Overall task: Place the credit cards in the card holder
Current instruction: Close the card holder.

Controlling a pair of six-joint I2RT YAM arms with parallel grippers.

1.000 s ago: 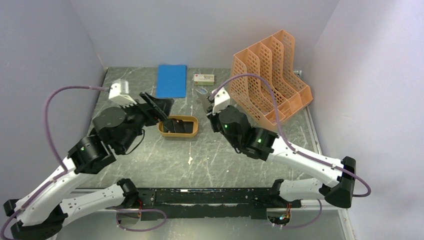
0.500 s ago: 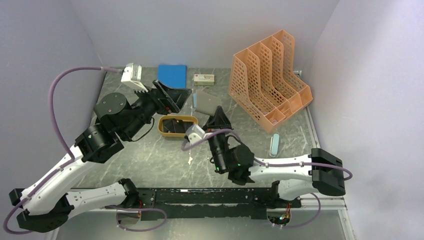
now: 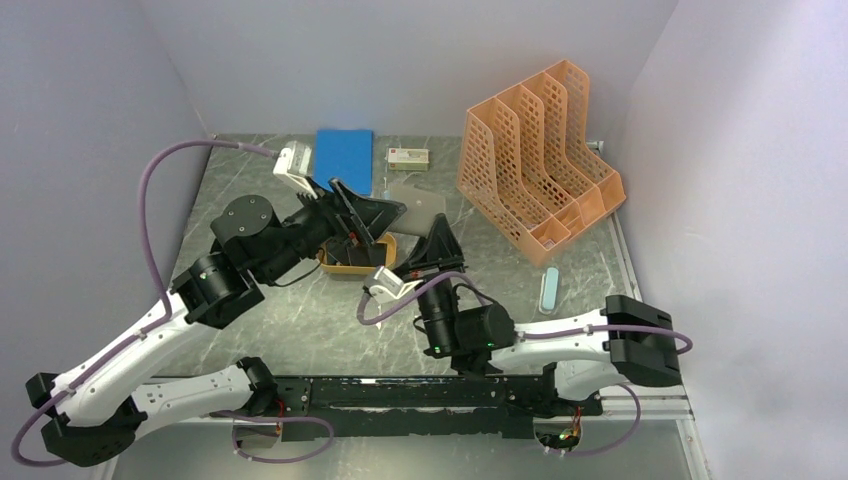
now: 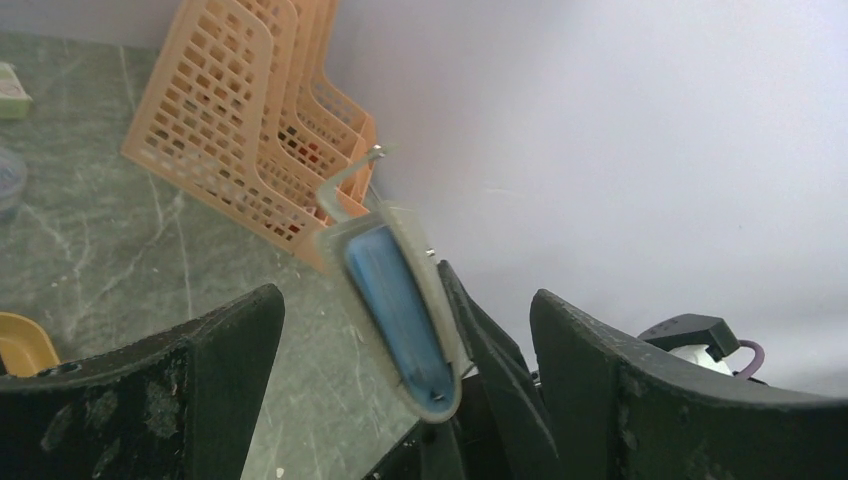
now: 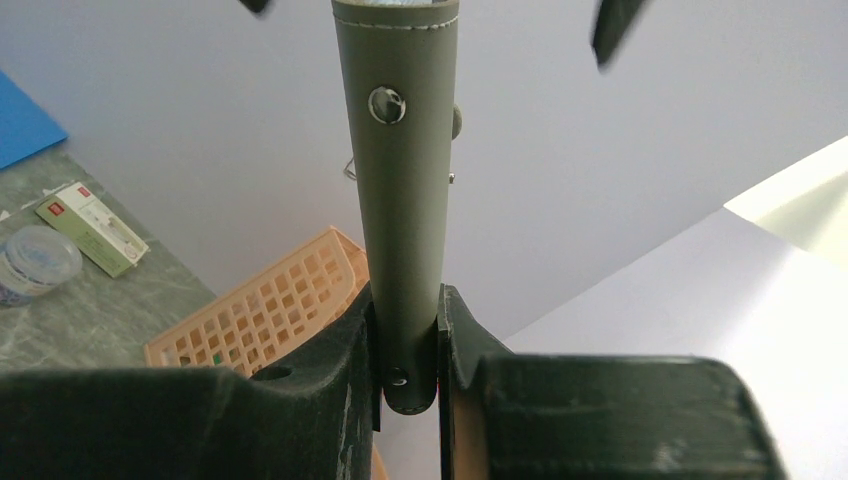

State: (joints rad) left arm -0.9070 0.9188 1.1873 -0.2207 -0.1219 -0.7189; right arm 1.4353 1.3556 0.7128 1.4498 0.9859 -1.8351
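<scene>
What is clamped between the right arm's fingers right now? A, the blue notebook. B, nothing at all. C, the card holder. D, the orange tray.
C: in the right wrist view the fingers are pinched on the lower end of the grey-green card holder, which stands up between them.

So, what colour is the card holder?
The card holder is olive grey with pale stitching; the right wrist view shows it best.
</scene>
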